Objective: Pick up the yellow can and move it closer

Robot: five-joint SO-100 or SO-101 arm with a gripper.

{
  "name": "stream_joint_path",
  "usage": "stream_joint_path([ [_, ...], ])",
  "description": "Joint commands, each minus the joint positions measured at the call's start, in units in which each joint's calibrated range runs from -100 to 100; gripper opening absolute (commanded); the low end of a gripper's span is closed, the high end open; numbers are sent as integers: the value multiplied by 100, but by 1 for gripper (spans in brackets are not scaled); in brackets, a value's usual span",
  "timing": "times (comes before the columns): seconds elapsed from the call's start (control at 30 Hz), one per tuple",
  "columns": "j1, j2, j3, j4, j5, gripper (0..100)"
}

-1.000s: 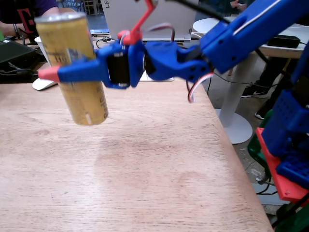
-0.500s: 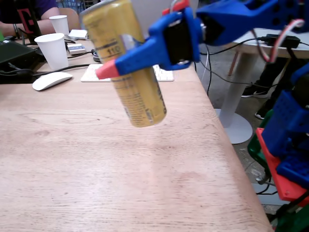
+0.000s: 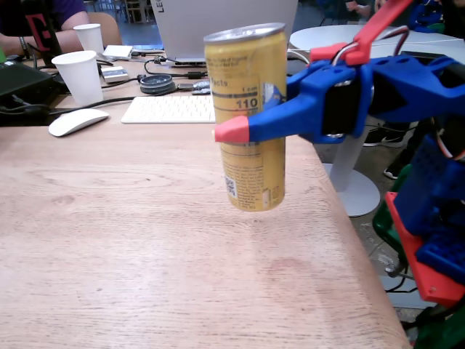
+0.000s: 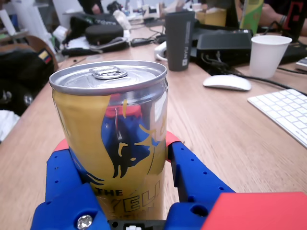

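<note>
**Listener:** What are you seeing from your station?

**Operator:** In the fixed view I see the yellow can (image 3: 248, 116) held upright in the air above the wooden table (image 3: 145, 247), near the table's right edge. Its base hangs clear of the wood. The blue gripper (image 3: 251, 125) reaches in from the right and is clamped around the can's middle; one finger with a red tip crosses the front, just under the dark "110" print.

**Listener:** And the camera on the arm?

**Operator:** In the wrist view the yellow can (image 4: 115, 139) fills the middle. I see its silver top and pull tab, and a dark blue bull emblem on the side. The gripper (image 4: 117, 191) has a blue finger pressed against each side of the can.

**Listener:** What else is on the table?

**Operator:** Farther back in the fixed view I see a white keyboard (image 3: 168, 109), a white mouse (image 3: 78, 121) to its left, and two white paper cups (image 3: 78, 76). They stand well apart from the can.
</note>
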Motion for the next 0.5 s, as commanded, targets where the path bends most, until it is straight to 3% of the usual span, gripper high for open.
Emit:
stream_joint_path([
  [0.0, 55, -627, -59, 870, 10, 12],
  [0.13, 38, -815, -144, 2003, 5, 12],
  [0.47, 38, -824, -40, 2019, 10, 12],
])
